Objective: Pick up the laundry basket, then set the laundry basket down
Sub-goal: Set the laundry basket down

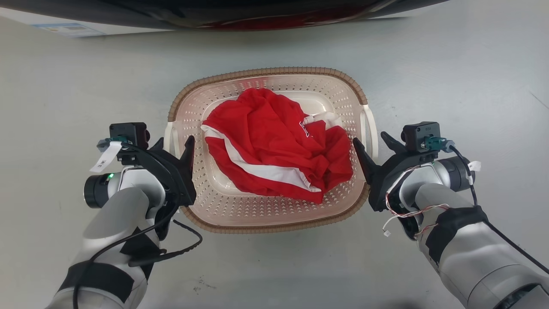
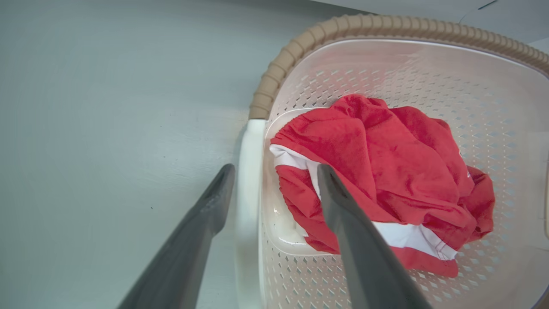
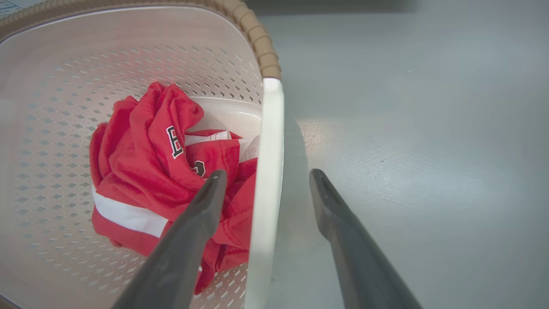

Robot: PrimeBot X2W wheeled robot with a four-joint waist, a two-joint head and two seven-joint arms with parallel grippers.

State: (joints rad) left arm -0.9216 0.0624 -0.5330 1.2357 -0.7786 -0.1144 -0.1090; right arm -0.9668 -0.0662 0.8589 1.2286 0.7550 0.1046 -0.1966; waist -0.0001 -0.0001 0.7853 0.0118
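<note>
One laundry basket (image 1: 223, 201) stands on the grey floor (image 1: 64, 86), straight ahead and between the two arms. It is cream-white with many small holes, has a brown woven-look rim, and carries two white handles, one on each short side. Inside lies one crumpled red garment (image 1: 274, 146) with white stripes. The right wrist view shows dark lettering on it.

Two grippers are at the basket, one at each handle. The left gripper (image 1: 175, 143) has its two dark fingers spread apart, straddling the left handle (image 2: 248, 193). One finger is outside over the floor, and the other is inside, above the edge of the garment. The right gripper (image 1: 369, 139) mirrors it. Its two fingers are also apart, with the right handle (image 3: 270, 128) between them, one finger over the garment and one over the floor. Neither pair is closed on its handle. Whether any finger touches the plastic cannot be told.

One dark curved object (image 1: 223, 17) runs along the top edge of the head view, beyond the basket, with a red reflection in it.
</note>
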